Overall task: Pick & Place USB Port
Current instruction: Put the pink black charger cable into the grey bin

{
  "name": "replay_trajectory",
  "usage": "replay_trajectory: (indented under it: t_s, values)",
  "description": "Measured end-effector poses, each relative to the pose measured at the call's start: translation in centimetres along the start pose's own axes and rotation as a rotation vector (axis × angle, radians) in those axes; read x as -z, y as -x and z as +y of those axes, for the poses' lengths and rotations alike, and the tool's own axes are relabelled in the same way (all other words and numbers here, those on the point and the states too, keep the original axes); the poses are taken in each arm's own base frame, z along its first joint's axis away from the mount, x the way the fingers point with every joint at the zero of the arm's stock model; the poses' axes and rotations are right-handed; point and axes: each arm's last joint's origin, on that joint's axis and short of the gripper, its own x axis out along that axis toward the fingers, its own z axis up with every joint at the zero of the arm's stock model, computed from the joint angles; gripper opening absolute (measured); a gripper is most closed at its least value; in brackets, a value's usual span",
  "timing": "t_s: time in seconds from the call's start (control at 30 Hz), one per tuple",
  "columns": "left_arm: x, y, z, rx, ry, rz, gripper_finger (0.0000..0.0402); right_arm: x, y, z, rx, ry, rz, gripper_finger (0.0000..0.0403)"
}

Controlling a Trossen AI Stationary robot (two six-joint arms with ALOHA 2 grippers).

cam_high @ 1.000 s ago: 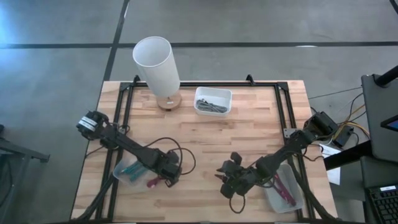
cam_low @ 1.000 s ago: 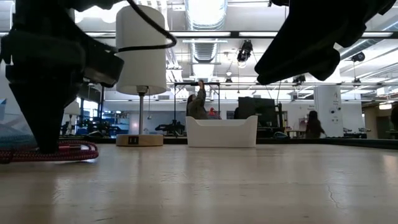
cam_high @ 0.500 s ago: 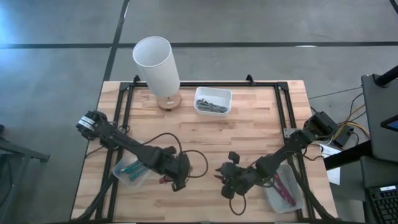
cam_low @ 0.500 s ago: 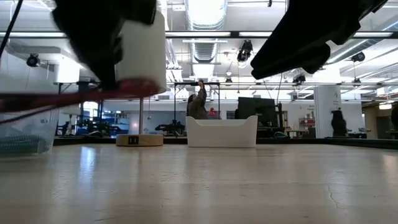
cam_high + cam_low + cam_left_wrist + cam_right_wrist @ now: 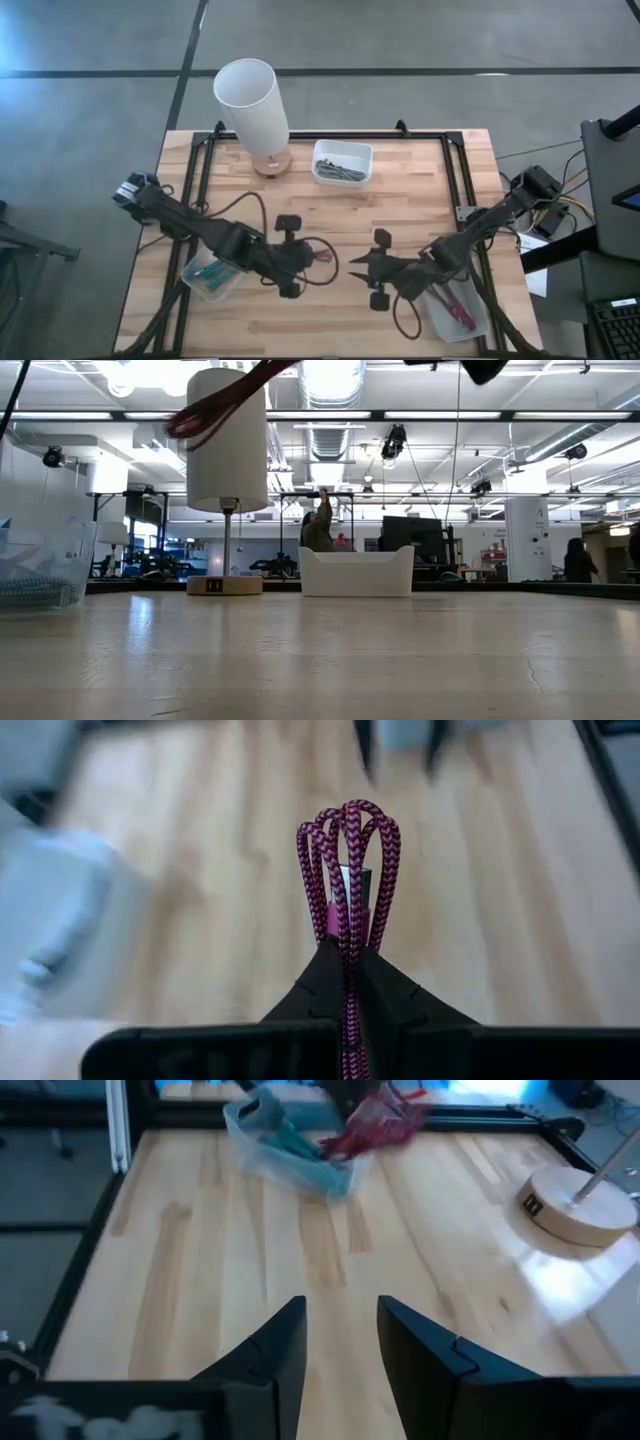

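The left gripper (image 5: 312,256) pinches a pink woven cable (image 5: 348,860), folded into loops, with a small silver plug in the middle. It hangs above the pale wooden table (image 5: 420,190), near the middle. At 9 o'clock from it sits a clear plastic bin (image 5: 212,275) with teal things inside. The right gripper (image 5: 358,264) waits at 3 o'clock from the cable, its two dark fingers (image 5: 277,1350) apart and holding nothing. A tall white round lamp (image 5: 252,105) on a wooden disc stands at 11 o'clock, beside a white tray (image 5: 342,162).

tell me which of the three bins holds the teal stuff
The clear bin at the table's front left, under the left arm; the back white bin holds grey items, the right bin pink.
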Motion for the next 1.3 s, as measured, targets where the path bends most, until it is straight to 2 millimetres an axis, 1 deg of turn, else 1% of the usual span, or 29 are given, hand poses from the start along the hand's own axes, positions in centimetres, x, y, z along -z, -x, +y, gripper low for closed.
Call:
replay_trajectory:
  t_s: [0.03, 0.1, 0.2, 0.27, 0.37, 0.47, 0.57, 0.67, 0.87, 1.1, 1.3]
  values:
    - [-0.2, 0.3, 0.1, -0.022, -0.024, -0.034, 0.0010, 0.4, -0.2, -0.1, -0.003, -0.014, -0.014, 0.0123]
    - [-0.3, 0.4, 0.1, -0.042, -0.071, -0.094, 0.0010, 1.8, -1.0, -0.2, -0.007, -0.022, -0.027, 0.0125]
    - [-0.5, -0.6, -0.5, 0.016, -0.101, -0.220, 0.0009, 2.8, -2.1, -0.3, -0.030, -0.069, -0.109, 0.0125]
    - [-0.3, -1.4, -0.9, 0.090, -0.120, -0.303, 0.0010, 3.0, -2.8, -0.2, -0.042, -0.081, -0.179, 0.0124]
    - [0.2, -2.6, -1.4, 0.194, -0.094, -0.432, 0.0010, 3.6, -3.7, -0.3, -0.040, -0.058, -0.227, 0.0123]
    - [1.1, -3.4, -1.6, 0.206, -0.059, -0.521, 0.0010, 3.5, -3.9, -0.3, -0.044, -0.062, -0.261, 0.0125]
    - [1.9, -3.9, -1.6, 0.209, -0.040, -0.569, 0.0011, 3.4, -4.2, 0.0, -0.048, -0.057, -0.265, 0.0127]
    - [2.6, -4.3, -1.5, 0.210, -0.031, -0.587, 0.0012, 2.9, -4.2, 0.2, -0.078, -0.059, -0.270, 0.0127]
    - [2.8, -4.3, -1.5, 0.212, -0.031, -0.589, 0.0011, 2.6, -4.2, 0.4, -0.100, -0.061, -0.271, 0.0128]
    - [3.1, -4.4, -1.4, 0.207, -0.045, -0.553, 0.0010, 3.0, -4.3, 0.4, -0.122, -0.047, -0.237, 0.0121]
    - [3.2, -4.5, -1.4, 0.206, -0.036, -0.529, 0.0011, 3.1, -4.3, 0.5, -0.153, -0.033, -0.222, 0.0125]
